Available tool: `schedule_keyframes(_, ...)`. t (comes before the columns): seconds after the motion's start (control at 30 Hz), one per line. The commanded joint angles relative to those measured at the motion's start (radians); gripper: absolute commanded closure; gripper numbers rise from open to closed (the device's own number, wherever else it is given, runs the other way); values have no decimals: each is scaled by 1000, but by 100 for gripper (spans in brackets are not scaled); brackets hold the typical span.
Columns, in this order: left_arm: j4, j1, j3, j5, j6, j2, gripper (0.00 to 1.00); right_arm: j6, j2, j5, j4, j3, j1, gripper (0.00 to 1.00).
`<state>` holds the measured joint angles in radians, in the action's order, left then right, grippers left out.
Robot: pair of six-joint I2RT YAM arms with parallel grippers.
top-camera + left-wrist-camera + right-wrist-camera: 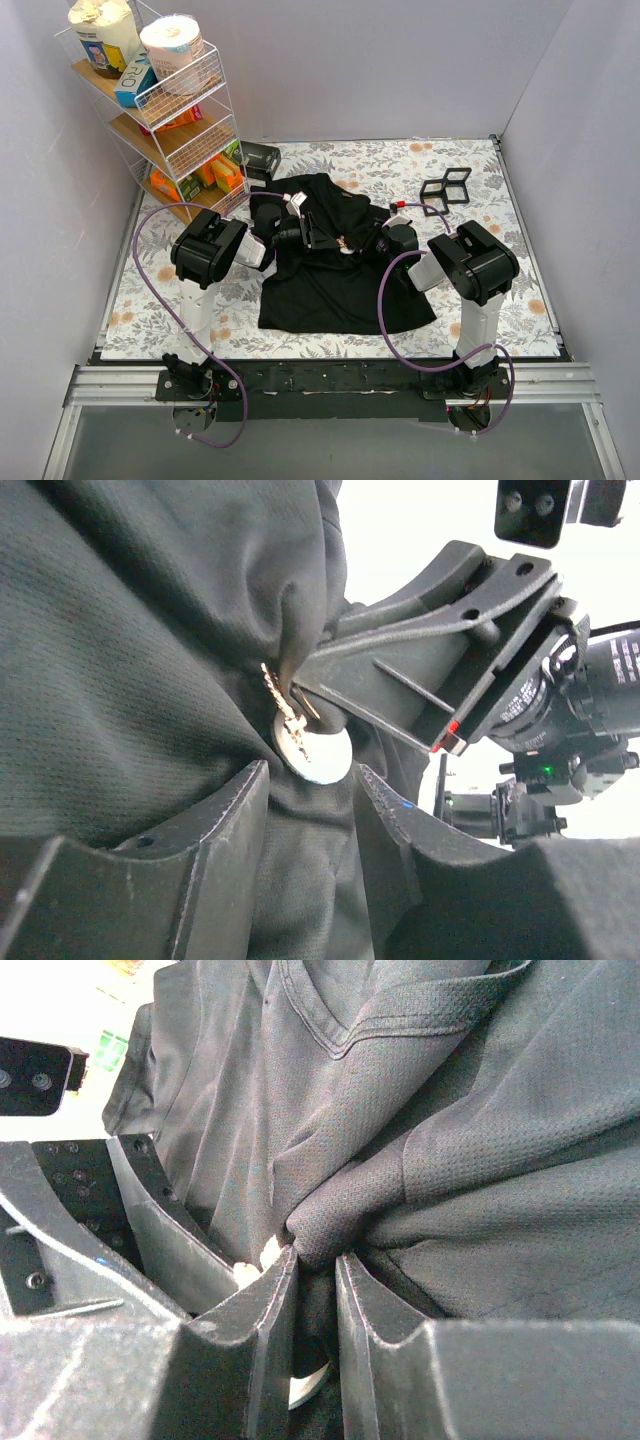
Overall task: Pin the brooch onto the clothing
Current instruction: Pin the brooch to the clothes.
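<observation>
At twelve o'clock of the parted left tool (310, 776), the brooch (320, 760), likely light and rigid, wants an edge pinch, while the right tool (318, 1258) clamps a fold of the limp shirt (480, 1160).

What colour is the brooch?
The brooch is a pale silver disc with a gold-toned fitting, on the black T-shirt. Left wrist view shows it best.

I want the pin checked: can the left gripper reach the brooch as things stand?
Probably yes. The left gripper is open with the brooch close ahead of it, nothing between; the right gripper, pinching the clothing beside it, leaves little room.
</observation>
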<state>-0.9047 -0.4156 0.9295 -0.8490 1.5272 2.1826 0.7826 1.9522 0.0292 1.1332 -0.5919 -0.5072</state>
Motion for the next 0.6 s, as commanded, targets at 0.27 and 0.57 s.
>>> schedule_keyframes(0.27, 142, -28, 22, 185, -49, 19, 64, 0, -21, -14, 14, 12, -13, 73)
schedule_keyframes(0.57, 142, -55, 28, 182, -47, 29, 68, 1, -15, -20, 11, 4, -24, 73)
